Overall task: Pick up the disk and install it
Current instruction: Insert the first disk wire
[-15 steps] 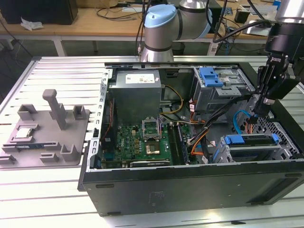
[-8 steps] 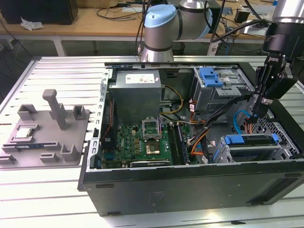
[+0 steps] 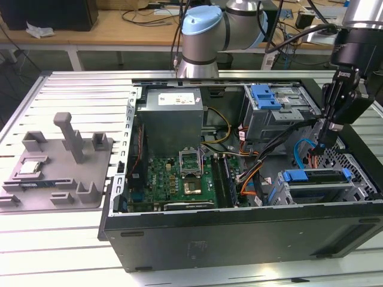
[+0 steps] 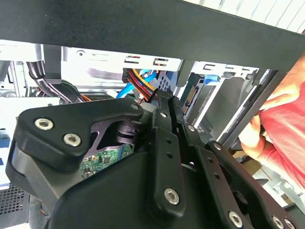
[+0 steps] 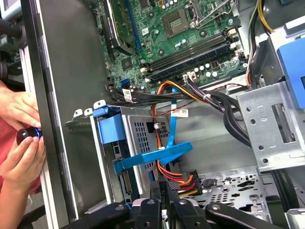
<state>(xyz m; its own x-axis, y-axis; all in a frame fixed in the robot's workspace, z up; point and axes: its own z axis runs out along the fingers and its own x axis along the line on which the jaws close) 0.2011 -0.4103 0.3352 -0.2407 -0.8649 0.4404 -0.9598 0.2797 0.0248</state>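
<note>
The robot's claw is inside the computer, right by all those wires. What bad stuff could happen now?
1. The gripper hangs right by the blue flat cable and the red and orange wires. It could snag them or tug them loose.
2. A person's hands sit just outside the case wall. A wide swing of the arm might bump them.

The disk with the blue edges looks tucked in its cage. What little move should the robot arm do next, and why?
Probably lift the gripper straight up, slowly. The disk seems to sit in the lower cage already, with the gripper just beside it. A blue cable runs close by, so a sideways move might snag it.
</note>
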